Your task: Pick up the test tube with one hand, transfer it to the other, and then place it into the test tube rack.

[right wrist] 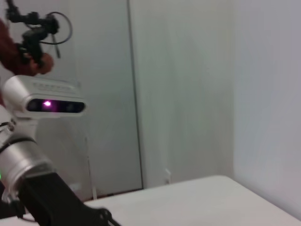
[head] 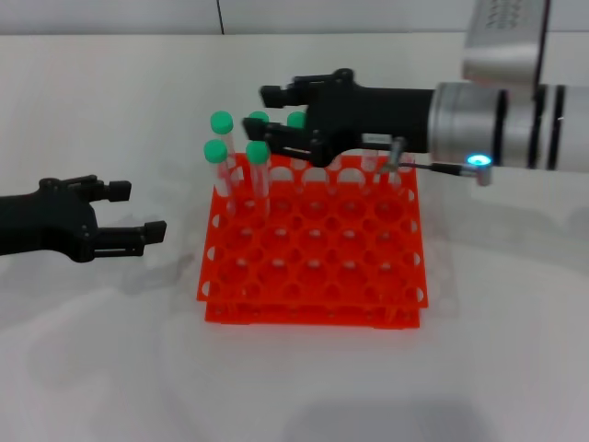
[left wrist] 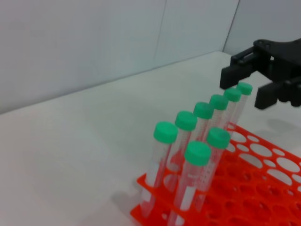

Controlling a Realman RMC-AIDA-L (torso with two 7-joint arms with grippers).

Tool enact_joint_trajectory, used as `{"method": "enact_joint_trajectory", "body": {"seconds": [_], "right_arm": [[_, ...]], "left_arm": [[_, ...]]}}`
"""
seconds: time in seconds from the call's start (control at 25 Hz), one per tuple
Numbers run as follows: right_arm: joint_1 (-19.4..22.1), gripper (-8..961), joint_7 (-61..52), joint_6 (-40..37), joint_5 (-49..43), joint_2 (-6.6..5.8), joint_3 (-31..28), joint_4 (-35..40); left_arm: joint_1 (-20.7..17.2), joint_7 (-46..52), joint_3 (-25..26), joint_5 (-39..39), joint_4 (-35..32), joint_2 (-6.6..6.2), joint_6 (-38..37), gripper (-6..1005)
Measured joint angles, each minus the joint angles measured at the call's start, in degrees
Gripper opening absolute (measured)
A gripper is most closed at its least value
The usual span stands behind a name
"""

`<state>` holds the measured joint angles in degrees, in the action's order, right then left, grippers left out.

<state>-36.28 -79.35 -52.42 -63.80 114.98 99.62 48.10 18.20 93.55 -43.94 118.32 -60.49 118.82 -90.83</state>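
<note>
I counted eight tubes with green caps, and all of them stood up straight in one orange test tube rack (head: 313, 276) (left wrist: 263, 188). Six made a row along the far edge of the rack. Two more stood in the next row, at the left end. From my head I could see only five caps, because my right arm hid the others.

The test tube (left wrist: 244, 88) was the one at the right end of the far row. It was in its hole in the rack.

My right gripper (head: 256, 109) (left wrist: 242, 89) reached in from the right and hung over the far row, up by the caps. Its two fingers (left wrist: 235, 75) were spread apart. In the left wrist view the cap of the test tube showed between them, with room on both sides. I could not tell if either finger touched it.

My left gripper (head: 138, 210) was low on the left, well apart from the rack. Its fingers were spread apart too, and it held nothing.

All the other holes of the rack had no tubes in them. The rack sat on a white surface (head: 110, 350). A pale wall (left wrist: 94, 47) stood behind it on the far side. In the head view the row of caps and my right arm covered the far edge of the rack.
</note>
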Motion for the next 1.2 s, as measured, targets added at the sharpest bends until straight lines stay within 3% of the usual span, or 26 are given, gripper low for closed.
{"method": "enact_joint_trajectory", "body": {"seconds": [0.36,0.52,0.76,1.2], "right_arm": [[3.9,442,-12.3,-16.3,-24.9,-0.23,-20.5,3.4],[5.2,442,-14.2,-21.8,-32.4,-0.26,-26.8,5.0],[7.4,443,-15.1,-23.5,-36.5,-0.44,-30.6,7.6],[7.7,442,-15.4,-23.2,-39.9,-0.08,-31.1,8.1]], "left_arm": [[1.1,-0.6,0.0,-2.4,-0.1,-0.09,-0.1,861],[1.2,-0.9,-0.1,-4.0,-0.1,-0.04,-0.2,861],[1.1,-1.6,-0.2,-6.2,0.0,0.05,-0.9,861],[1.2,-2.1,-0.3,-7.0,0.0,0.09,-2.4,862]]}}
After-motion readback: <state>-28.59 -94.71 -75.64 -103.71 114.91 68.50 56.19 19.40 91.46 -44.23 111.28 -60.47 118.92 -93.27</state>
